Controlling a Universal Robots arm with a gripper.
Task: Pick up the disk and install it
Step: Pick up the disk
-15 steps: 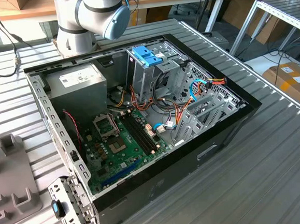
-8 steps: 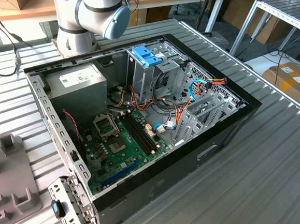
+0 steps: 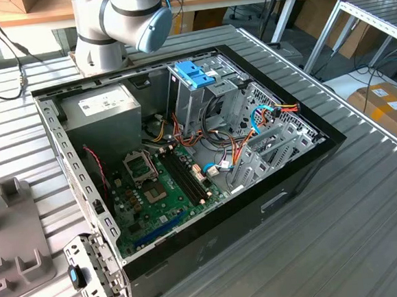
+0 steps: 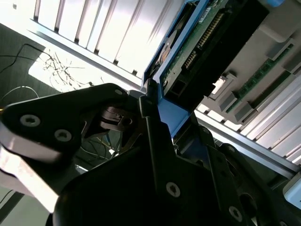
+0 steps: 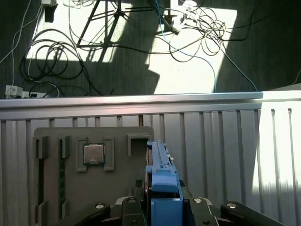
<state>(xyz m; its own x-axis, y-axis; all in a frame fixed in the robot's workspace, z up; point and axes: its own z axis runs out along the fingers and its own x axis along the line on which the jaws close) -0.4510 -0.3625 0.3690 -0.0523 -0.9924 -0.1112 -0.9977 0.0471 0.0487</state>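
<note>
The pick-up step looks to be in hand: in the first wrist view the hand (image 5: 162, 205) is clamped on the disk (image 5: 159, 162), a finger on each side, and the drive stands on edge with a blue side rail toward the camera. In the second wrist view the disk's green circuit-board face (image 4: 197, 42) runs out beyond the dark fingers (image 4: 157, 150). The disk is over a grey fixture tray (image 5: 117, 188), which also carries a square processor chip (image 5: 93, 153) in its own pocket (whether the drive's far edge is clear of the tray cannot be told). Installing it would, by judgement, call for carrying it across to the open computer case (image 3: 309, 157) seen in the exterior view. Its rails would then need lining up squarely with the metal drive cage (image 3: 206, 110) under the blue handle (image 3: 194, 74). Room for moving is mixed. The slatted bench (image 5: 216, 150) beside the tray is bare, but its edge lies just beyond the tray, with cables (image 5: 51, 56) on the floor (image 5: 117, 70) below. Inside the case, loose wires (image 3: 278, 111) crowd the cage, so the way in looks tight.
</note>
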